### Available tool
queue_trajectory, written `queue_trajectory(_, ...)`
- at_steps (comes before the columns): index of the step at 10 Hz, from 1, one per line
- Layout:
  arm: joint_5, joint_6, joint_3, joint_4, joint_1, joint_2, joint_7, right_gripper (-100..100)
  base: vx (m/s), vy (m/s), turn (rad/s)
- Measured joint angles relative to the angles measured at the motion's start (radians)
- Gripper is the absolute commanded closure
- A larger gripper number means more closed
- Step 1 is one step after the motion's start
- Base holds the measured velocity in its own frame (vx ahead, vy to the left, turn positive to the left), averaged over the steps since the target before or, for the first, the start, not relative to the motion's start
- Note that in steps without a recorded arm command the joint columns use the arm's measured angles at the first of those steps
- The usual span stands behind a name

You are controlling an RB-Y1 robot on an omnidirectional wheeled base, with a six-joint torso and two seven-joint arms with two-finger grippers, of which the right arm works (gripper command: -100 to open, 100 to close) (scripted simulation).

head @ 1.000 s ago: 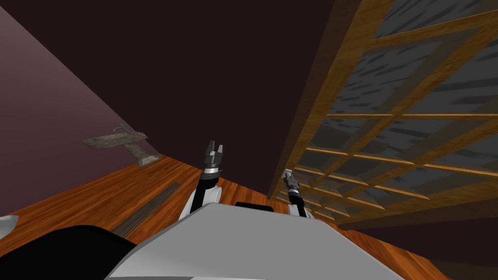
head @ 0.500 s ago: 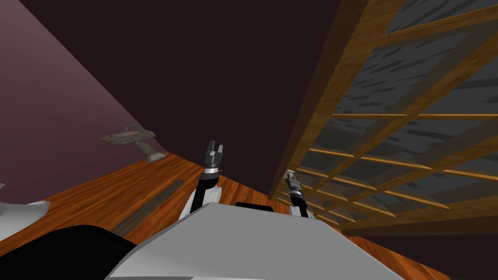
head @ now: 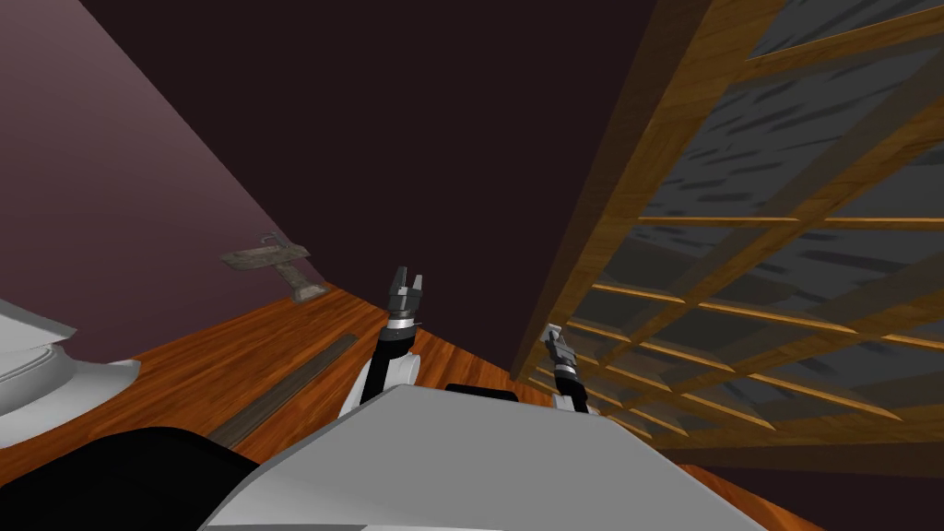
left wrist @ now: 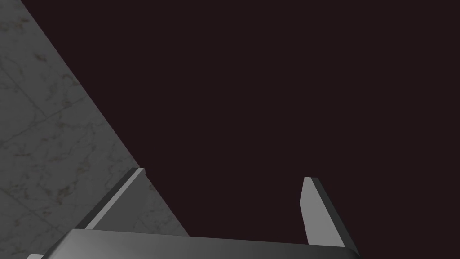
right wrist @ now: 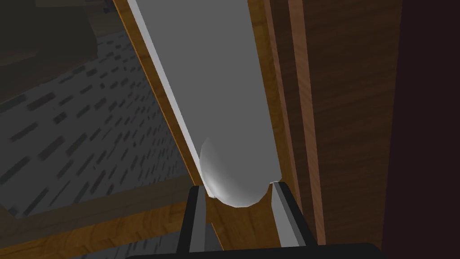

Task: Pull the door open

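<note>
The door [head: 627, 166] is a wooden frame with a grid of dark glass panes, slanting across the right of the head view. My right gripper [head: 551, 337] sits at its near edge. In the right wrist view, the right gripper [right wrist: 238, 186] is shut on the door handle [right wrist: 215, 90], a long grey bar with a rounded end, and both fingers press its sides. Wood of the door [right wrist: 350, 112] runs beside the handle. My left gripper [head: 407, 278] is held up in front of the dark wall, away from the door; its fingers [left wrist: 312, 207] stand open with nothing between them.
A pedestal sink [head: 272, 256] stands against the purple wall at the back left. A white fixture [head: 46, 369] juts in at the left edge. A dark strip [head: 286, 387] lies across the wooden floor [head: 212, 359] to my left.
The whole head view has shifted: the sink slid to the right and the white fixture came into view at the left. The door's edge has swung a little rightward, with my right gripper still on it.
</note>
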Motion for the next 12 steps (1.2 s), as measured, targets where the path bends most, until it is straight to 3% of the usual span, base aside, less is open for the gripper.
queue_trajectory(4, -0.031, -0.012, 0.006, 0.004, 0.011, -0.012, -0.09, 100, -0.016, 0.0, 0.08)
queue_trajectory(6, -0.04, 0.004, 0.017, -0.053, 0.054, -0.004, -0.142, 100, -0.006, -0.005, 0.009)
queue_trajectory(8, -0.052, -0.013, 0.015, -0.015, 0.036, -0.014, -0.166, 100, -0.011, 0.0, 0.075)
queue_trajectory(9, -0.061, -0.007, 0.019, -0.039, 0.054, -0.012, -0.192, 100, -0.013, -0.001, 0.055)
queue_trajectory(10, -0.07, -0.028, 0.016, 0.007, 0.033, -0.027, -0.211, 100, -0.008, 0.002, -0.016)
queue_trajectory(12, -0.076, -0.03, 0.022, -0.016, 0.054, -0.022, -0.239, 100, -0.007, -0.001, 0.087)
